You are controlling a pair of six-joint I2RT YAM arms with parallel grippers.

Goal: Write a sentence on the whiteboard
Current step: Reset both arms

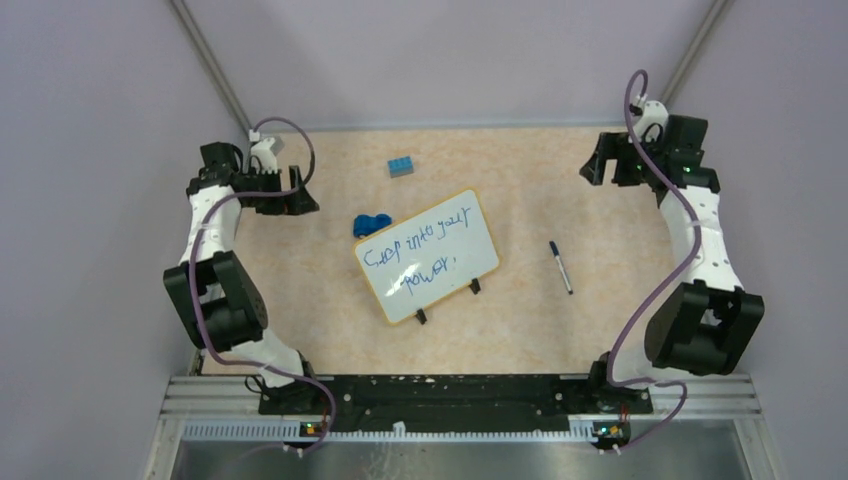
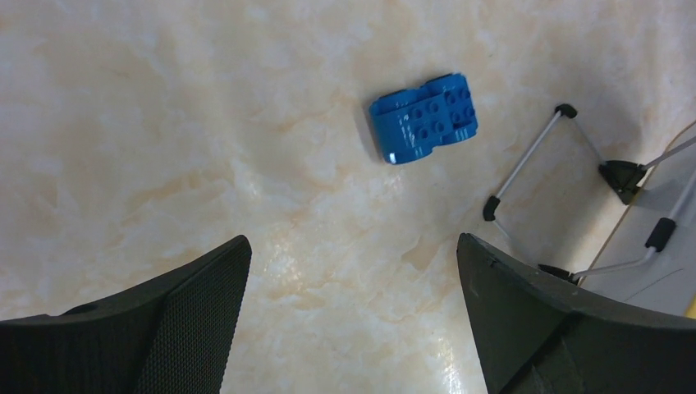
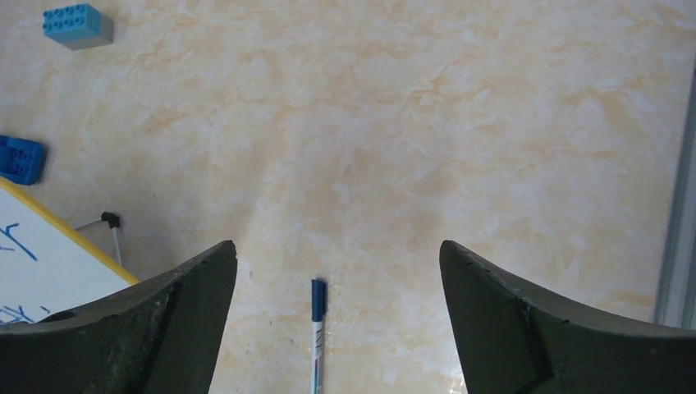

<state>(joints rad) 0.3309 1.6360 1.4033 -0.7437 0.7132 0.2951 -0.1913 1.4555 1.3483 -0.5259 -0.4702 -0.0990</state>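
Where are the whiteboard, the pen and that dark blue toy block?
Whiteboard (image 1: 478, 250): overhead view, bare white patch near its right edge.
Pen (image 1: 561, 268): overhead view, middle of the barrel.
Dark blue block (image 2: 424, 117): left wrist view, its studded face.

Left arm (image 1: 205, 232) at nine o'clock, right arm (image 1: 712, 243) at three — white links, black joint housings, purple cables (image 1: 629, 100) looped alongside each.

Blue handwritten sentence (image 1: 425, 250) on the whiteboard (image 1: 397, 300), in two lines, apparently "Step into your power,"
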